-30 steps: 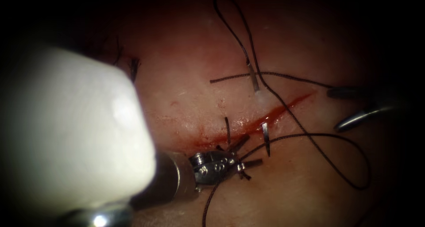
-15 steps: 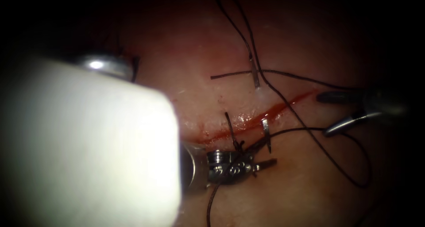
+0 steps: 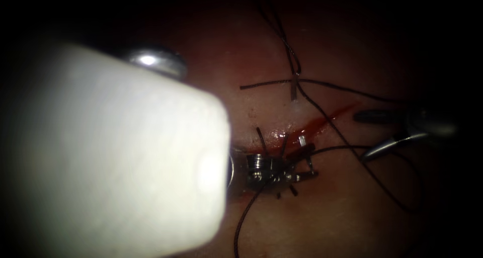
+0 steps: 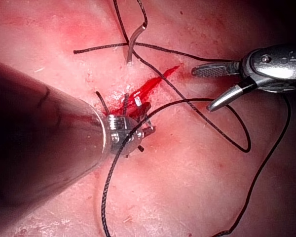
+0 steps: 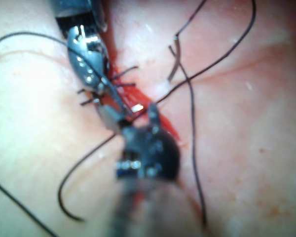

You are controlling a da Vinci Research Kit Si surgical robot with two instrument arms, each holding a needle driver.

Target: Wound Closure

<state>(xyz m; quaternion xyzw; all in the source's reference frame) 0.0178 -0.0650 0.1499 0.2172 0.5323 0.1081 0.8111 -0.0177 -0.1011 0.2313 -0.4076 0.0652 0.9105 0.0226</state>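
The tissue has a cut wet with red fluid. The curved needle is in the tissue. Its tail stands out above the cut with the black thread on it, and its tip shows at the cut. My left tool lies just below the cut, jaws open on either side of the needle's tip part, holding nothing. In the left wrist view the left tool sits against the needle tip. My right tool waits open and empty to the right; the left wrist view also catches this right tool.
An older stitch with short cut thread ends crosses the cut beside the left tool's wrist. Slack thread loops lie over the tissue to the right and below, and one strand trails down from the left tool.
The left tool has moved right and up to the needle's tip at the cut, jaws still apart. The right tool has drifted slightly left and down.
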